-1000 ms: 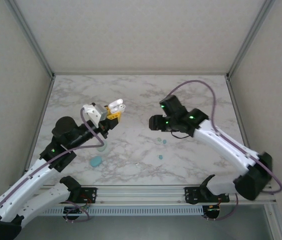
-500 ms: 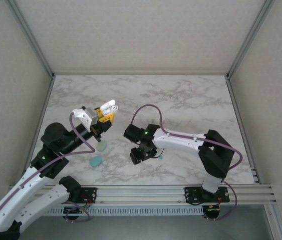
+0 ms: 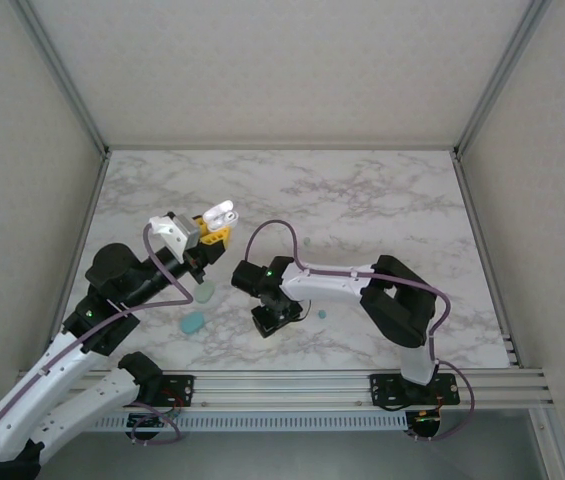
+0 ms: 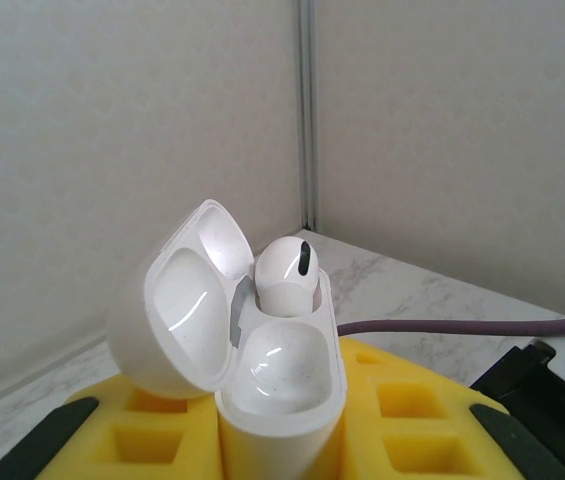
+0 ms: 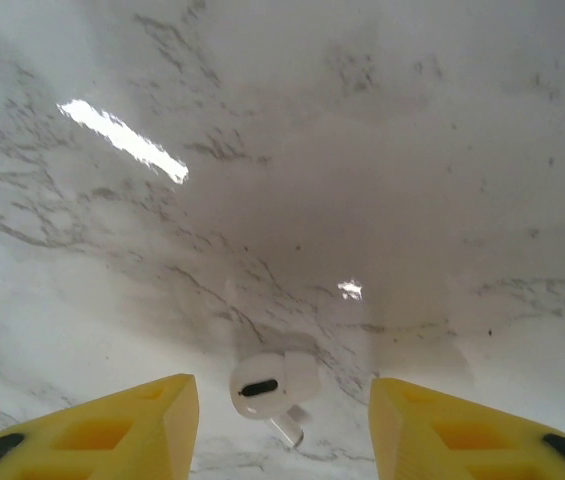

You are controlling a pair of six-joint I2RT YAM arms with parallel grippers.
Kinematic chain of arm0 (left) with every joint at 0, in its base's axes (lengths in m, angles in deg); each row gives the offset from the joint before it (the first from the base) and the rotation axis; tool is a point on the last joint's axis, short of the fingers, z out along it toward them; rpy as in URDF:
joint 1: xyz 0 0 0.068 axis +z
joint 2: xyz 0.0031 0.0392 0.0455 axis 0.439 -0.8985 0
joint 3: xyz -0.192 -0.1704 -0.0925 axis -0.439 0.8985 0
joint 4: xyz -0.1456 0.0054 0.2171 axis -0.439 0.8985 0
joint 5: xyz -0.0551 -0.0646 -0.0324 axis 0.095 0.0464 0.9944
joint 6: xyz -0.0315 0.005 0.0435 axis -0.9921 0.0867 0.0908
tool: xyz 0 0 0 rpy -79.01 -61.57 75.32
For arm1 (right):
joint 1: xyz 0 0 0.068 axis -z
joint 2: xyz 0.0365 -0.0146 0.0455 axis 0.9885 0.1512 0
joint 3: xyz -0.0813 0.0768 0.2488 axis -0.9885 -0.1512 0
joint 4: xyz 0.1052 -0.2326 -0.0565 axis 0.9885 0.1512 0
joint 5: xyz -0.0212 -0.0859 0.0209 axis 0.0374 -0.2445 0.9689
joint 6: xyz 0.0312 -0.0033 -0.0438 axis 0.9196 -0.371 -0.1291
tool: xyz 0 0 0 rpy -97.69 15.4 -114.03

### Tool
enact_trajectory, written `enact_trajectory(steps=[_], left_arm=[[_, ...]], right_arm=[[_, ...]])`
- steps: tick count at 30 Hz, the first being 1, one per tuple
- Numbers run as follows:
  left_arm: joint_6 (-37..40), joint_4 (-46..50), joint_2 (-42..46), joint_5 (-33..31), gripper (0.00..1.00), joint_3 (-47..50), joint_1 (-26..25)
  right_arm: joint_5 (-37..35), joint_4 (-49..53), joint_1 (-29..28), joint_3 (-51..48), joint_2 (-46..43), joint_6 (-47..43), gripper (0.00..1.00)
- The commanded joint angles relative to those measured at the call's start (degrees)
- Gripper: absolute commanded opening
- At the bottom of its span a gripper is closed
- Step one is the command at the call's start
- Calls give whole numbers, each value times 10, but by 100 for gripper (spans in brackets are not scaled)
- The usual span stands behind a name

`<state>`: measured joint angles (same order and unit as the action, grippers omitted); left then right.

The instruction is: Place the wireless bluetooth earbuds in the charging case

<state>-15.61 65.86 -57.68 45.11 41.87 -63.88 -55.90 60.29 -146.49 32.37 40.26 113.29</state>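
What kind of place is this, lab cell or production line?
Likely a lab robot test cell rather than a production line: a marble-pattern tabletop boxed in by plain pale panels on aluminium posts, with two robot arms mounted on an extrusion rail at the near edge.

Marble table (image 3: 382, 200): white earbud (image 5: 272, 382), teal oval case (image 3: 193, 322), small teal bud (image 3: 321, 314).

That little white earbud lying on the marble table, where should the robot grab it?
Grip the earbud by its rounded head, coming straight down, the right pincer straddling it. It lies flat on the table, and its thin stem offers little to pinch.
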Motion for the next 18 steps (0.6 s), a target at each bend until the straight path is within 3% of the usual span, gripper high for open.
enact_trajectory(steps=[1, 18], left_arm=[[6, -8, -1, -3, 9, -18, -6], [5, -10, -7, -5, 10, -10, -6]], right_arm=[[-10, 20, -5, 16, 18, -10, 46], [-18, 29, -7, 22, 49, -3, 34]])
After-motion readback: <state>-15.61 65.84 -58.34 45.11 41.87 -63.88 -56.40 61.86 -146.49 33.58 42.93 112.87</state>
